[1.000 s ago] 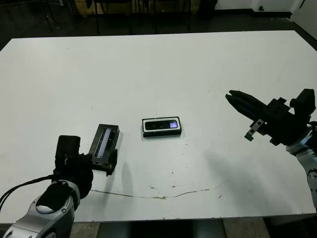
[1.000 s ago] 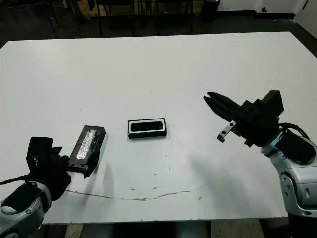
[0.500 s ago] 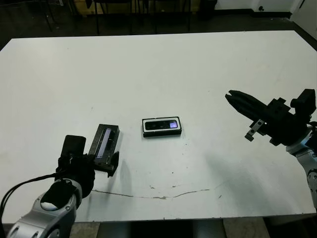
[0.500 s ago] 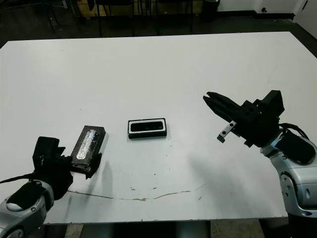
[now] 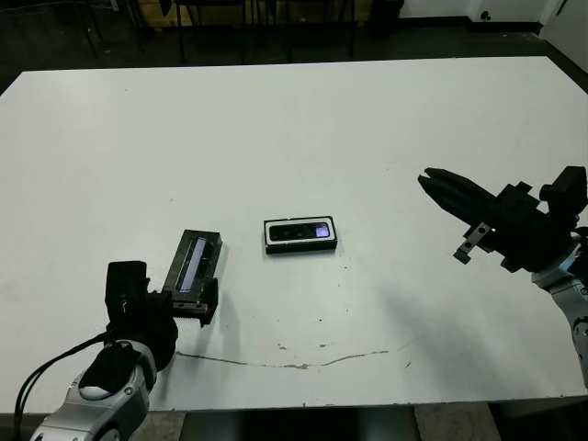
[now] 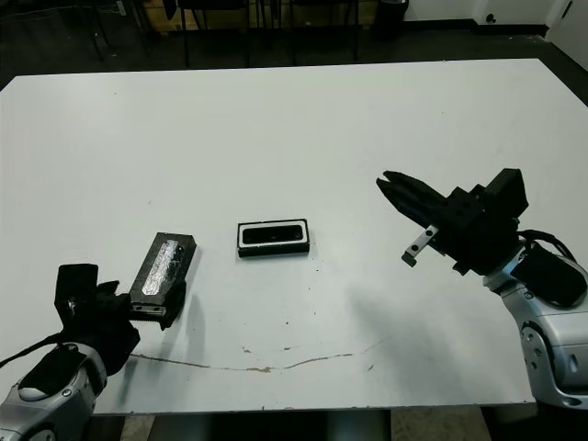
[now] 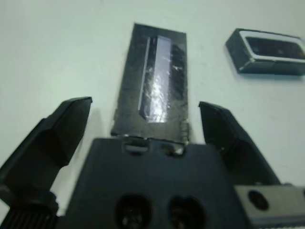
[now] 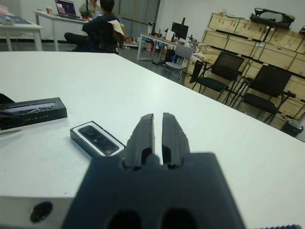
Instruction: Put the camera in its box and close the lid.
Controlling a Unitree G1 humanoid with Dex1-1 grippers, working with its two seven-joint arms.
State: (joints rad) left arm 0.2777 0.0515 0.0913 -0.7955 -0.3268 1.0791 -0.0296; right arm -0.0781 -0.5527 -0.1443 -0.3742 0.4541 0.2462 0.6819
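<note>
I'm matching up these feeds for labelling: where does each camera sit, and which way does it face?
Left eye: on the head, down at the table; both arms show.
Right eye: beside it, same scene.
Left wrist: looks along the open left tool at the lid.
Right wrist: looks along the shut right tool across the table to chairs.
Both wrist views show the lid and the box.

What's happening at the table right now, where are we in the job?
The camera already sits in the box near the middle of the white table. The lid lies flat to the box's left, not yet on it. The left gripper is open, with one end of the lid between its fingers, not clamped. The right gripper is shut, holding nothing, hovering off to the right.
</note>
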